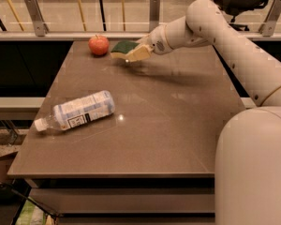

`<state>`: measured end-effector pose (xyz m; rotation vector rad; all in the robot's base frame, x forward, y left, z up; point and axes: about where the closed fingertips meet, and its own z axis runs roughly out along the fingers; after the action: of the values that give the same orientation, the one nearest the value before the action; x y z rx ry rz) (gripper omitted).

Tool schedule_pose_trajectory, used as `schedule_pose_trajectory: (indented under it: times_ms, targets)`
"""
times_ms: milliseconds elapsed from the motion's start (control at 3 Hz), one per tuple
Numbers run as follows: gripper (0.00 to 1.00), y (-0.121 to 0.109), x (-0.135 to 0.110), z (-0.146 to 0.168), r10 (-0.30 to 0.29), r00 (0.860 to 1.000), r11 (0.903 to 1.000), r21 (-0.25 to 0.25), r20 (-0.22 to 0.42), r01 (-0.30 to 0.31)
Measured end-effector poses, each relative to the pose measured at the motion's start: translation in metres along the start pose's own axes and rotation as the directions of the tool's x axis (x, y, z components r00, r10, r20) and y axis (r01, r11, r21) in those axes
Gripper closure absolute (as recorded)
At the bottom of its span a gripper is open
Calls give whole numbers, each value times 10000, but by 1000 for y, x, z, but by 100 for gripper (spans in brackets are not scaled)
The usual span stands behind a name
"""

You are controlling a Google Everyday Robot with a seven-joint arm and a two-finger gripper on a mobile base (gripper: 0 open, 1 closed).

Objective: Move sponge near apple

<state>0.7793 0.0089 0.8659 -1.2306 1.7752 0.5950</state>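
Green-topped sponge (123, 47) in opening end effector (132, 53); transport step judged nearly complete. Apple (99, 45) sits just beyond its tip. Next: lower to bench (159, 125), finish release.

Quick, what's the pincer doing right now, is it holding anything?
Pincer: opening, with the sponge still in it, just right of the apple, at the far end of the table.
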Motion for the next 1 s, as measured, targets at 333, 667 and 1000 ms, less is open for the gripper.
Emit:
schedule_pose_trajectory:
  times_ms: [333, 667, 1000]
  targets:
    - [60, 2, 0, 4, 3, 10000, 10000, -56, -7, -3]
    - [37, 3, 1, 7, 8, 10000, 9999, -107, -15, -8]
    - [13, 5, 1, 10, 12, 10000, 9999, -162, -22, -12]
